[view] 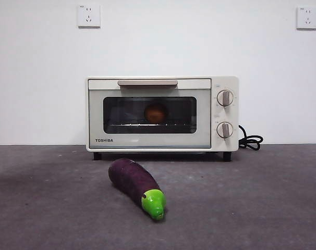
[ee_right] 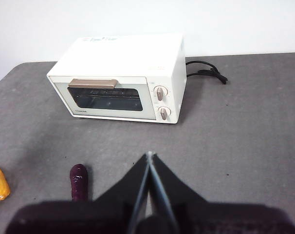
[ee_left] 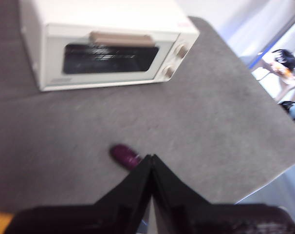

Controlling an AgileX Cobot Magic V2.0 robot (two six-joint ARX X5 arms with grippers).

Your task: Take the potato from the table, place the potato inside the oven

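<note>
With both sets of jaws clenched on nothing, the left gripper (ee_left: 151,158) and right gripper (ee_right: 149,156) hang above the near table (view: 262,208), well apart from the potato (view: 155,113), which sits inside the closed oven (view: 161,113) behind its glass. An eggplant (view: 137,186) lies in front.

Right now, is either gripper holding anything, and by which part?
Nothing is held. The left gripper and right gripper are both shut and empty above the table. The potato sits inside the closed oven.
</note>
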